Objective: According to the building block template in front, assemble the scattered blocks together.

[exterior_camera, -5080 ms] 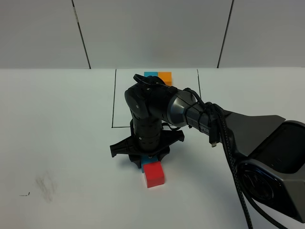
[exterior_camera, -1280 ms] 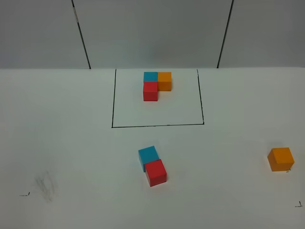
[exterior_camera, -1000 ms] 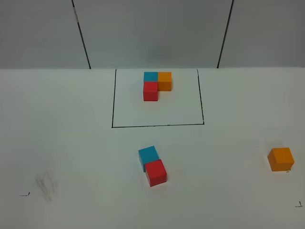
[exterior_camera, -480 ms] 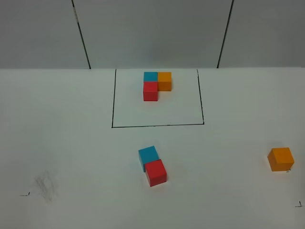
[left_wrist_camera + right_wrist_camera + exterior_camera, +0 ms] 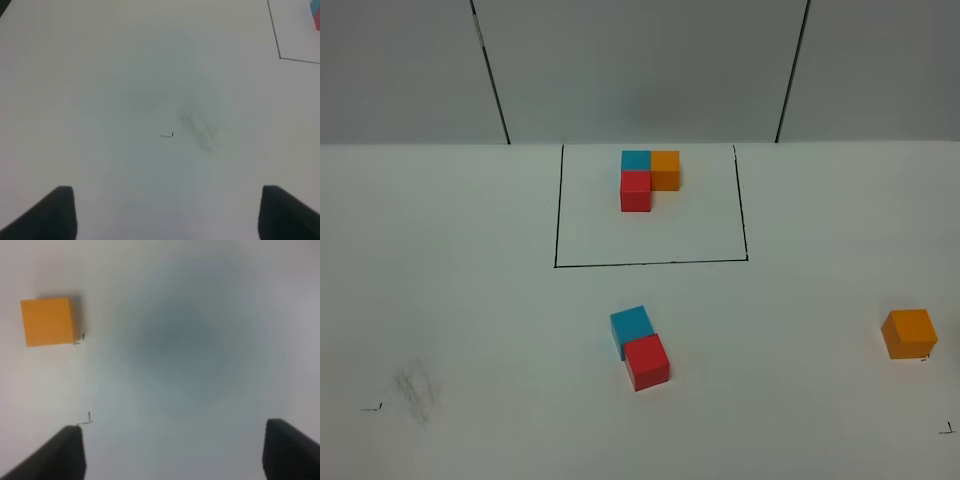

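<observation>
**Exterior high view.** A white table [image 5: 470,280] stands before a grey panelled wall [image 5: 640,70]. In the upper middle of the frame a thin black rectangle outline [image 5: 558,210] is drawn on the table. Inside it, near its top edge, sits the building block template [image 5: 636,190]. It is three small matte cubes touching in a neat L: blue at top left, orange to its right, red just below the blue.

Below the outline, at lower centre, lie two of the scattered blocks. The loose blue cube [image 5: 631,327] touches the loose red cube [image 5: 646,361], which sits lower and slightly right; both are turned a little askew. The loose orange cube [image 5: 909,333] sits alone at the right edge, well apart from them. A faint grey smudge [image 5: 417,388] marks the lower left.

**Left wrist view.** The left gripper [image 5: 167,215] is spread wide, with only bare table between its two dark fingertips [image 5: 60,212]. Beyond them are the smudge [image 5: 197,127], a tiny black mark [image 5: 167,135] and one corner of the outline. A sliver of the template's blue and red shows at the frame's edge.

**Right wrist view.** The right gripper [image 5: 172,455] also has its jaws apart and holds nothing. The loose orange cube [image 5: 48,321] lies flat on the table beyond one fingertip, clear of it.
</observation>
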Motion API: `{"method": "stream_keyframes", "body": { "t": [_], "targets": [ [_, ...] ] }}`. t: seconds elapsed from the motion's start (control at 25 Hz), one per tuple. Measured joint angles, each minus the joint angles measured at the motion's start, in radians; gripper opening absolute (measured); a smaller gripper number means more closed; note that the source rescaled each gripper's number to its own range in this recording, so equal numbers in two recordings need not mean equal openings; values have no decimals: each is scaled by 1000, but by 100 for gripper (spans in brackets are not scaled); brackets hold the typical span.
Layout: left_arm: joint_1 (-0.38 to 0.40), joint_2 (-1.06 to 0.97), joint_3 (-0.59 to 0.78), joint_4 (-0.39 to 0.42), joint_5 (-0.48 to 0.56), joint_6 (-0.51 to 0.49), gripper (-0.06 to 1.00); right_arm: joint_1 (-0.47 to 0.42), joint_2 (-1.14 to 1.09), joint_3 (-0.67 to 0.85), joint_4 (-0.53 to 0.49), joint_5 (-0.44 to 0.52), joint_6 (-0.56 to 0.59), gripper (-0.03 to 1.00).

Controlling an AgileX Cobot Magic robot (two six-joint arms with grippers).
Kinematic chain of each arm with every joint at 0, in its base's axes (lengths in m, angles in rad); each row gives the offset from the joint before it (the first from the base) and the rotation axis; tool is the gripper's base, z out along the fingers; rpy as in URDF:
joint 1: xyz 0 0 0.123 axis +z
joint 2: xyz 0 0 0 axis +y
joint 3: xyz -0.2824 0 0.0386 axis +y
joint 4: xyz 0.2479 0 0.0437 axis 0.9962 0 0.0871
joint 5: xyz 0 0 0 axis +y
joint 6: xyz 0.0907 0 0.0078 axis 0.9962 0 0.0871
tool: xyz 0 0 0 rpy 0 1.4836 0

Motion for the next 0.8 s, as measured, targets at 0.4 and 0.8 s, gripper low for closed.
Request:
{"method": "stream_keyframes", "body": {
  "t": [0.4,0.8],
  "targets": [
    [0,0,0,0,0,0,100,-25,91,-98,185,10,-92,61],
    [0,0,0,0,0,0,100,-2,196,-103,238,-21,-112,61]
  ]
}}
